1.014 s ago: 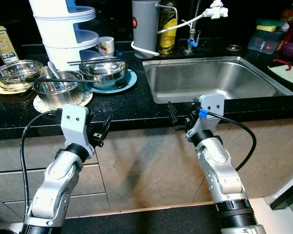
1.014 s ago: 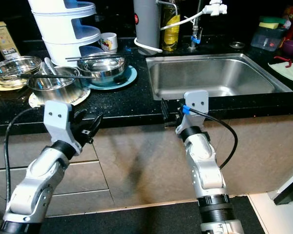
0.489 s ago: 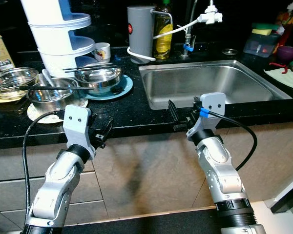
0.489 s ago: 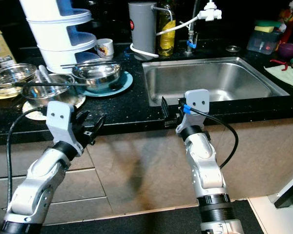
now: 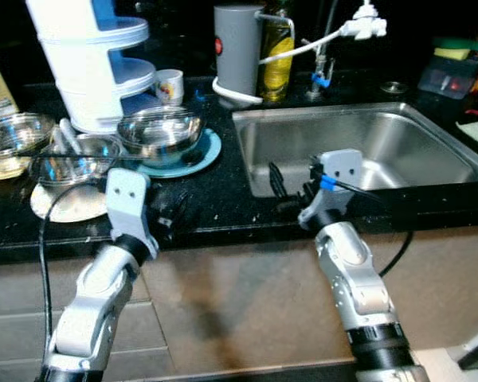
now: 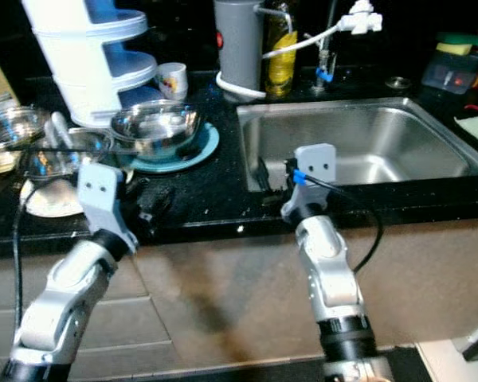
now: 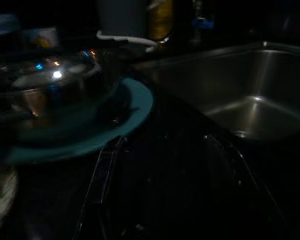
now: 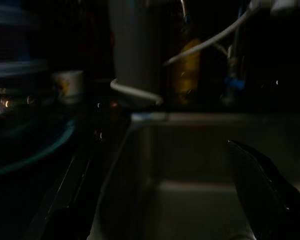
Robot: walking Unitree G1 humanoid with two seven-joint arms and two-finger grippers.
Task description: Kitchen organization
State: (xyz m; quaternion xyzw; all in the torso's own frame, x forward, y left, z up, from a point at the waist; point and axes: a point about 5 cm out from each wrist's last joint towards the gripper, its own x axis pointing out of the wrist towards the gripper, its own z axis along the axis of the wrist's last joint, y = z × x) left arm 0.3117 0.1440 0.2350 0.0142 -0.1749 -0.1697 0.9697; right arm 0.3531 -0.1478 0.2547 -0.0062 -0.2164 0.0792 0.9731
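Observation:
A steel bowl (image 5: 161,131) sits on a teal plate (image 5: 205,151) on the black counter (image 5: 223,191). Left of it, a second steel bowl (image 5: 70,157) holding utensils rests on a white plate, and beside that is a glass bowl (image 5: 8,135). My left gripper (image 5: 169,215) is open at the counter's front edge, just short of the teal plate (image 7: 132,107). My right gripper (image 5: 291,187) is open at the near left corner of the steel sink (image 5: 366,139), its fingers (image 8: 267,190) spread wide over the basin (image 8: 200,190).
A white tiered rack (image 5: 88,64), a mug (image 5: 170,86), a grey canister (image 5: 237,48), an oil bottle (image 5: 276,52) and a tap with a white sprayer (image 5: 365,26) line the back. Containers (image 5: 458,76) stand at the far right. Cabinet fronts lie below the counter.
The view has shifted and blurred as I moved closer. Both grippers have moved forward over the counter's top, the right one reaching the sink corner.

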